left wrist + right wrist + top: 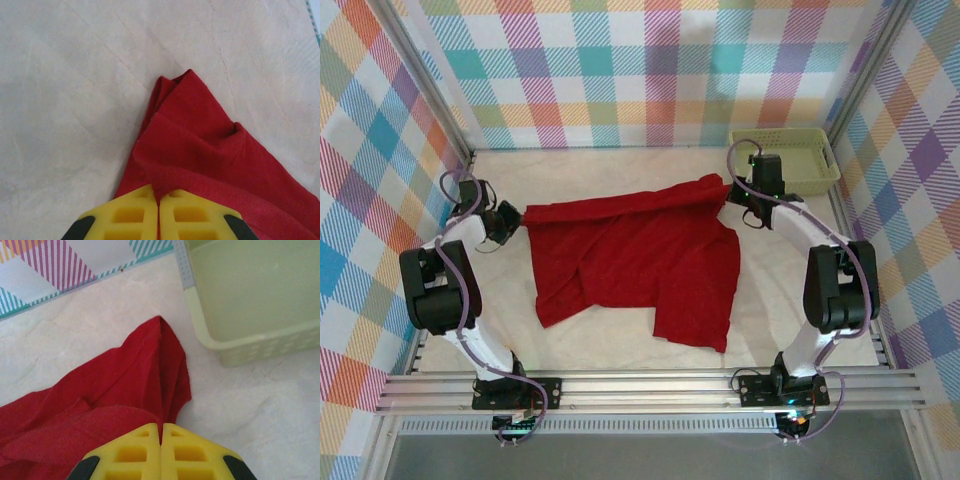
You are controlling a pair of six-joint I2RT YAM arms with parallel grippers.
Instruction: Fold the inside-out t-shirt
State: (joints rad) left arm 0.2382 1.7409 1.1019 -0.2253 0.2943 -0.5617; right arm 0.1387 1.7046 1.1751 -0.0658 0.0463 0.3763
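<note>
The deep-red inside-out t-shirt (640, 260) lies spread across the middle of the table, with its far edge stretched between my two grippers. My left gripper (516, 222) is at the shirt's far left corner. In the left wrist view its yellow jaws (158, 202) are shut, pinching a fold of the red cloth (200, 145). My right gripper (732, 196) is at the shirt's far right corner. Its yellow jaws (161, 432) are shut on a ridge of the cloth (125, 380). The rest of the shirt drapes toward the near edge, wrinkled and uneven.
A pale green plastic basket (785, 158) stands at the back right, close beside the right gripper; its wall (250, 300) shows in the right wrist view. Checked walls enclose the table on three sides. Bare table lies near the arm bases.
</note>
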